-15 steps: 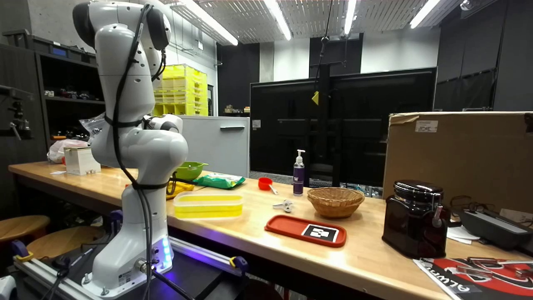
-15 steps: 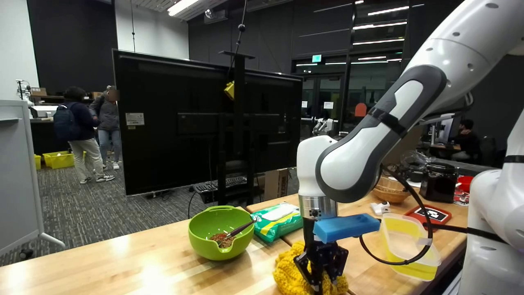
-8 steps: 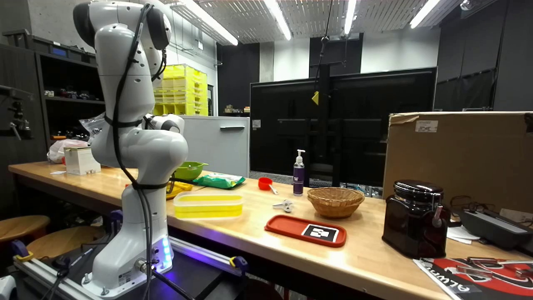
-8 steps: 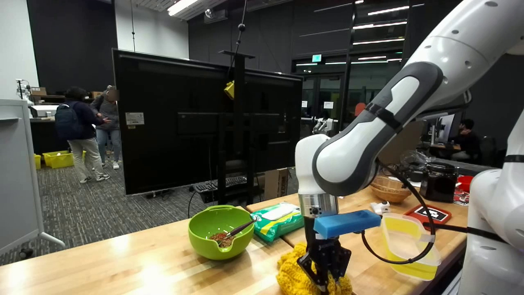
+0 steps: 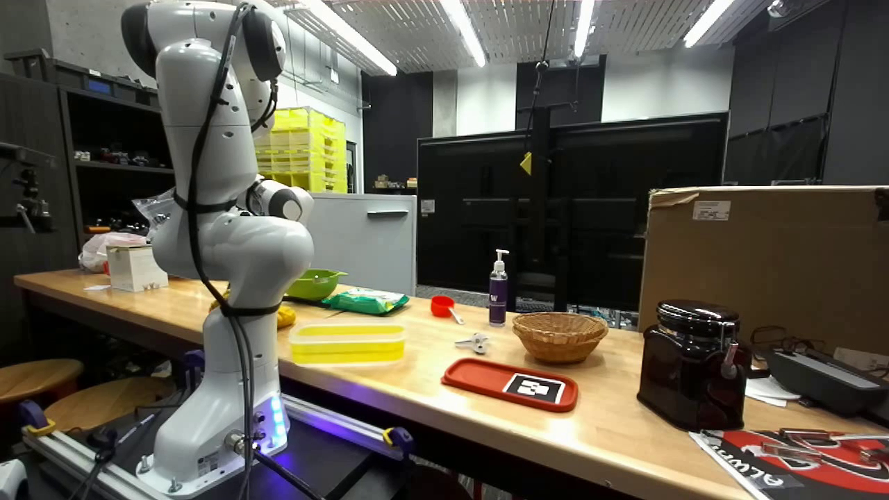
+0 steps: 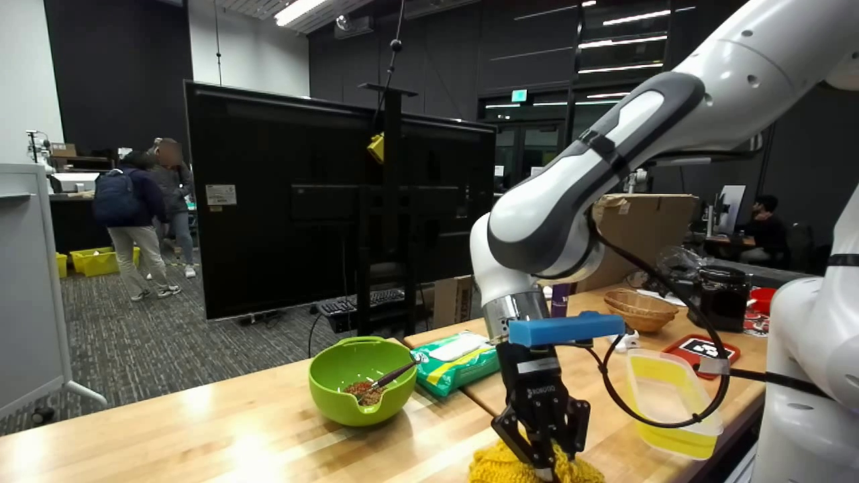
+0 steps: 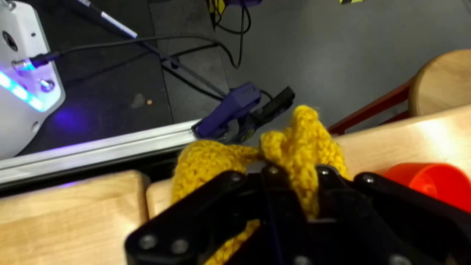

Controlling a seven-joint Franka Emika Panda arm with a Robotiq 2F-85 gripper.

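While the gripper (image 7: 299,170) clamps yellow knit (image 7: 206,163) | near: green bowl (image 6: 335,400) (utensil (image 6: 396,374) inside) | green packet (image 6: 453,365) | red cup (image 7: 443,184)

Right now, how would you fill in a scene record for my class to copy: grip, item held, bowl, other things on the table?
Grip: hand closed, pinching a yellow knit cloth
Item held: bunched; whether it touches the table is unclear
Bowl: green bowl with reddish-brown contents and a dark-handled utensil
Beside the bowl: green packet
Farther along: yellow tub, red tray, wicker basket, dark jar
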